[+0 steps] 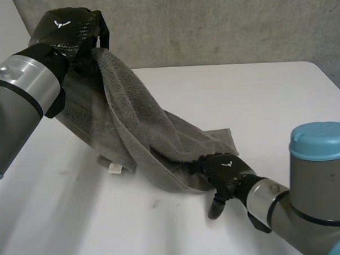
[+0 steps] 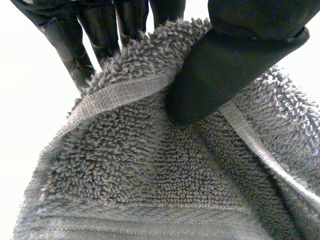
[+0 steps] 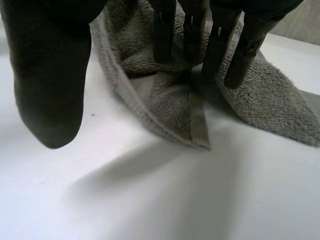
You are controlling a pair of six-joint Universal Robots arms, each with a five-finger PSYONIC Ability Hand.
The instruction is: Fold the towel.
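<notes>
A grey terry towel [image 1: 141, 123] hangs in a slope from my raised left hand [image 1: 70, 30] at the far left down to the table. In the left wrist view the thumb [image 2: 225, 65] pinches the towel's hemmed edge [image 2: 125, 92] against the fingers. The towel's low end lies bunched on the table by my right hand [image 1: 225, 167]. The right wrist view shows that hand [image 3: 47, 75] open. Its straight fingers [image 3: 215, 45] hover over the towel's corner [image 3: 172, 105], and its thumb stands apart over bare table.
The white table [image 1: 259, 101] has free room to the right and in front of the towel. A small white label [image 1: 114, 168] hangs at the towel's lower left edge. A grey wall [image 1: 222, 23] rises behind the table's far edge.
</notes>
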